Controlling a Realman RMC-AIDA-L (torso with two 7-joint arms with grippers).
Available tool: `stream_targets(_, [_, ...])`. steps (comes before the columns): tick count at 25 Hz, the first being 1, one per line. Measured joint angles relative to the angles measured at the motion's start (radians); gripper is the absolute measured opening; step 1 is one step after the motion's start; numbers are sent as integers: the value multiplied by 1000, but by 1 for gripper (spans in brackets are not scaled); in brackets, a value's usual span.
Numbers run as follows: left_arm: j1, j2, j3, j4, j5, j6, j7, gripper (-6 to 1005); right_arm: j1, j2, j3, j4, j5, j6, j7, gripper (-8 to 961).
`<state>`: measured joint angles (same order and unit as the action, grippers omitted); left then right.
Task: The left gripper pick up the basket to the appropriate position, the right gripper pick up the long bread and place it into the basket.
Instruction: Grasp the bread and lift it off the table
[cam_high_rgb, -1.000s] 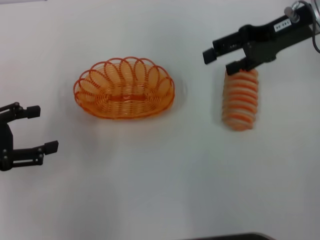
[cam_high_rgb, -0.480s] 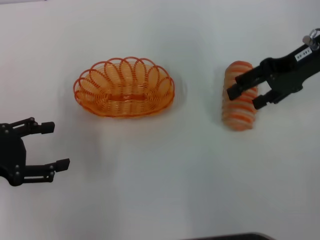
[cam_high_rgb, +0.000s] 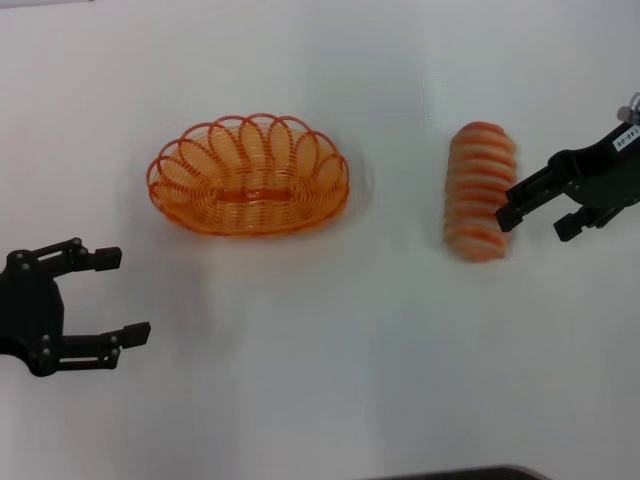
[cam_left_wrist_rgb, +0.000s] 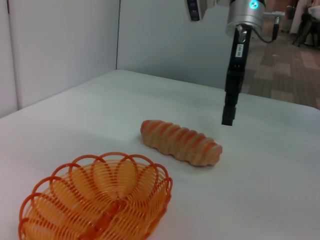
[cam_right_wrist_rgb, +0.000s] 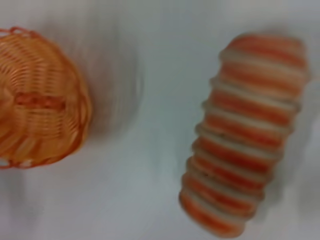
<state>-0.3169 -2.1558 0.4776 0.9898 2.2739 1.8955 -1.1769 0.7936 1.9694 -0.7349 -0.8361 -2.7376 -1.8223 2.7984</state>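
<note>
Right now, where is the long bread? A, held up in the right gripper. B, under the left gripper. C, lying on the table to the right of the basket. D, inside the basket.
C: the long bread lies on the table, apart from the empty basket.

Lots of bare white table (cam_high_rgb: 330, 350) around me. My left gripper (cam_high_rgb: 115, 298), jaws apart, has a clear run up to the basket (cam_high_rgb: 249, 177), nothing between. My right gripper (cam_high_rgb: 540, 214), jaws apart, sits just beside the long bread (cam_high_rgb: 480, 190). Wide bare gap between bread and basket, no clutter anywhere.
</note>
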Motion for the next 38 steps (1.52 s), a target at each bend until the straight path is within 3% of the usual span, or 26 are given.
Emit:
stream_targets(14, [-1, -3, 7, -8, 1, -6, 0, 900, 52, 24, -102, 56, -7, 121, 66, 839])
stream_targets(30, [9, -3, 7, -8, 6, -5, 23, 900, 59, 25, -105, 80, -47, 221, 122, 833])
stream_targets(38, [10, -3, 7, -8, 6, -7, 28, 899, 77, 36, -104, 92, -42, 267, 133, 829])
